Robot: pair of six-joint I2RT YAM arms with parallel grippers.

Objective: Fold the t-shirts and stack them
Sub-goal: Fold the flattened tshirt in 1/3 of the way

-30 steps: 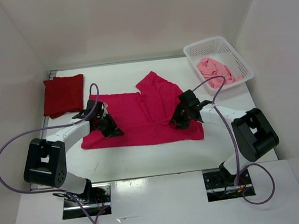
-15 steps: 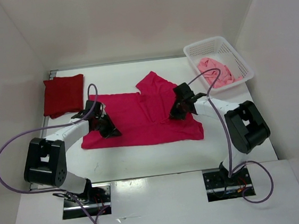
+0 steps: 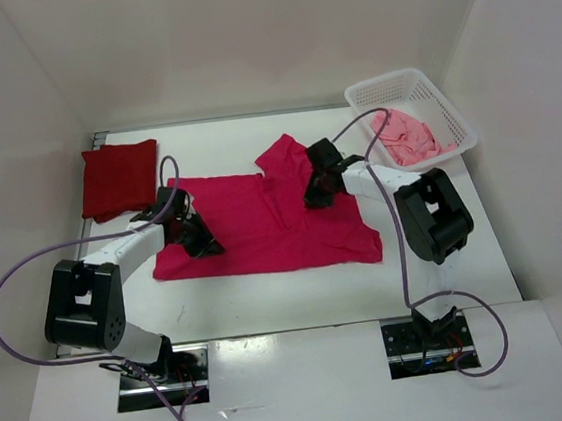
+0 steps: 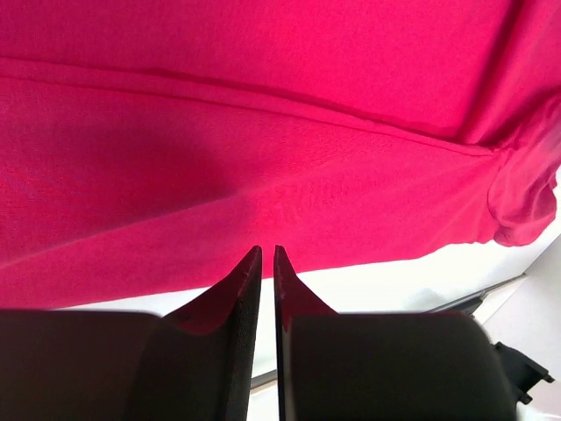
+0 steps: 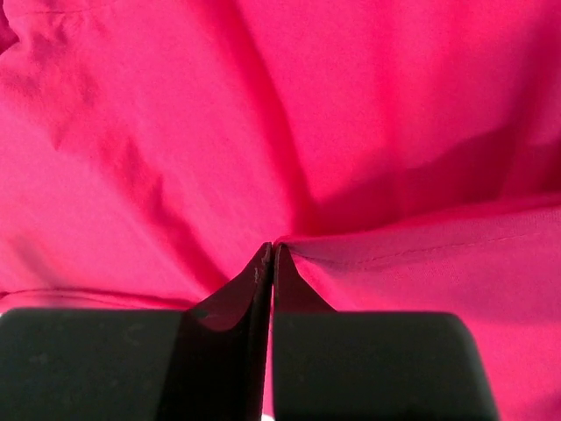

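The magenta t-shirt [image 3: 254, 235] lies spread at the centre of the table [image 3: 270, 297]. At its 9 o'clock edge the left gripper [image 4: 267, 253] hovers over the cloth with nearly closed, empty fingers. Toward 1 o'clock, by the far sleeve, the right gripper [image 5: 269, 250] is clamped on a fold of the same shirt. The dark red t-shirt [image 3: 119, 179] lies folded at 10 o'clock. The pale pink t-shirt [image 3: 409, 137] lies crumpled in the basket [image 3: 389, 86] at 2 o'clock.

Bright, even light — soft shadow on the magenta-pink t-shirt [image 4: 263, 105]; near foreground seems blurred.

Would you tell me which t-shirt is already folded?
The dark red t-shirt, a neat rectangle far left; the magenta t-shirt lies spread out, the pale pink t-shirt bunched in the basket.
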